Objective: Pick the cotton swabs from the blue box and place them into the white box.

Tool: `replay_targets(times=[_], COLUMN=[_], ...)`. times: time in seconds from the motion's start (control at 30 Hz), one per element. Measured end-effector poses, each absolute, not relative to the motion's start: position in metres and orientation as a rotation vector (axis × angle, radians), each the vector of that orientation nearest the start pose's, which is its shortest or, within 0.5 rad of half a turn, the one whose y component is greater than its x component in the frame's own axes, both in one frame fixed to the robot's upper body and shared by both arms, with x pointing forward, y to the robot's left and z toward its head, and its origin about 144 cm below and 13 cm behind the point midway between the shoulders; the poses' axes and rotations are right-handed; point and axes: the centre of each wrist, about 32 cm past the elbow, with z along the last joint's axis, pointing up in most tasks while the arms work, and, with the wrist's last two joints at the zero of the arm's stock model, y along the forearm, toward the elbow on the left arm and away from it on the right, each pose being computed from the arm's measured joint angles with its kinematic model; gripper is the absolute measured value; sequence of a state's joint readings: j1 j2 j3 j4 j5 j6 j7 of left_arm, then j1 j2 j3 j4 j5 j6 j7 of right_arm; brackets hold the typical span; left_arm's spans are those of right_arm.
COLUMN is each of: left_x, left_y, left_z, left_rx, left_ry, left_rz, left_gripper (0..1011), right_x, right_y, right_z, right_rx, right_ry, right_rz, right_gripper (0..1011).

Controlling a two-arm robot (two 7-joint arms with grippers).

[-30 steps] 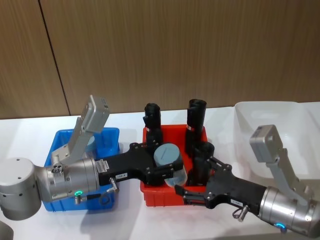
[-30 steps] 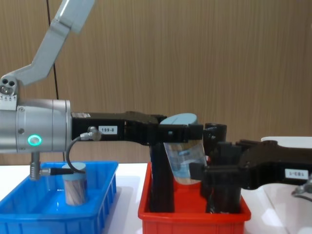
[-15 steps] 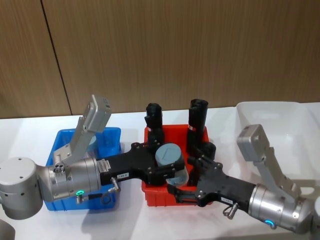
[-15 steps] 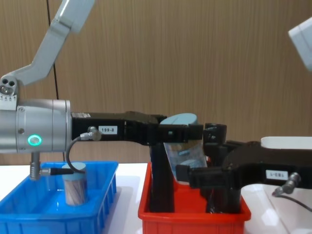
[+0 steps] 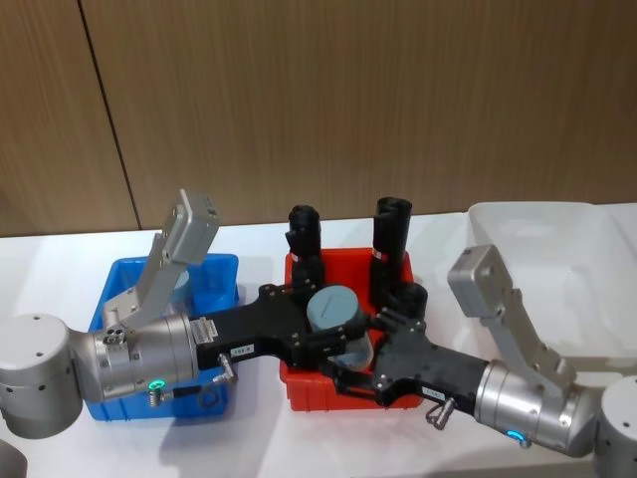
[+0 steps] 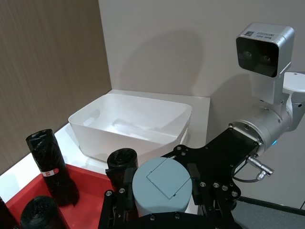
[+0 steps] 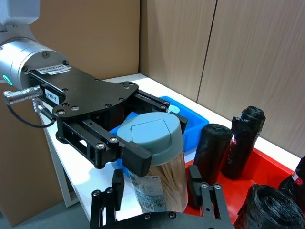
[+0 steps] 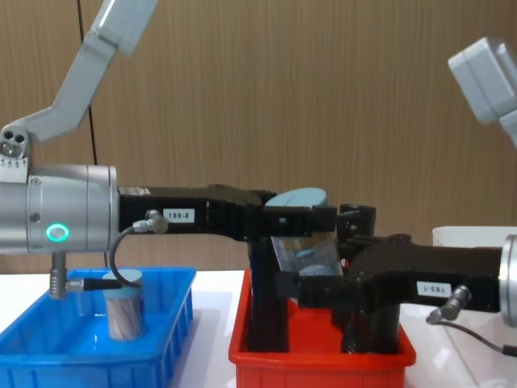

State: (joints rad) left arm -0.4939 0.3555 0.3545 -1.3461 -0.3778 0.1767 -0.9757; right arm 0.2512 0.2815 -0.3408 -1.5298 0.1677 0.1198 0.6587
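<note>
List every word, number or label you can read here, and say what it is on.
"199-8": white tag on the body of the left gripper.
White tag on the right gripper: blurred, looks like "183-1".
Printed label on the cotton swabs tub: too small to read.
Code sticker on the right arm's wrist camera: too small to read.
Red bands on the black rolls: no legible text.

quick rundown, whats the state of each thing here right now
held cotton swab tub: lid shut, tilted, in the air above the red bin
left gripper: shut on that tub
right gripper: open, fingers either side of the tub's lower body
second tub: upright in the blue box
white box: empty
black rolls: standing in the red bin
</note>
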Motion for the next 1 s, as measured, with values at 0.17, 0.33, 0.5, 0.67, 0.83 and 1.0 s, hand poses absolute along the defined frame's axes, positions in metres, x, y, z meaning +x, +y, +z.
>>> replay_targets(times=[0.17, 0.33, 0.5, 0.67, 0.83, 1.0], left_x=[0.5767, 0.5768, 0.5768, 0.5767, 0.5767, 0.5768], left_y=[0.2525, 0.2526, 0.2526, 0.2525, 0.2525, 0.2525], left_z=[1.2420, 1.2420, 1.2421, 1.2420, 1.2420, 1.2420], left_rx=[0.100, 0.100, 0.100, 0.100, 0.100, 0.100], left_ry=[-0.011, -0.011, -0.011, -0.011, -0.011, -0.011], left_rz=[0.366, 0.366, 0.367, 0.366, 0.365, 0.366], left_gripper=[671, 671, 671, 765, 909, 1003], right_x=[0.5138, 0.5149, 0.5155, 0.5160, 0.5161, 0.5157], right_y=[-0.2070, -0.2057, -0.2050, -0.2043, -0.2037, -0.2053], right_z=[1.1967, 1.1965, 1.1966, 1.1970, 1.1971, 1.1969], right_rx=[-0.153, -0.152, -0.151, -0.148, -0.142, -0.137], right_ry=[-0.095, -0.096, -0.097, -0.098, -0.095, -0.093], right_rz=[-0.617, -0.617, -0.617, -0.617, -0.616, -0.623], right_gripper=[732, 646, 646, 645, 645, 645])
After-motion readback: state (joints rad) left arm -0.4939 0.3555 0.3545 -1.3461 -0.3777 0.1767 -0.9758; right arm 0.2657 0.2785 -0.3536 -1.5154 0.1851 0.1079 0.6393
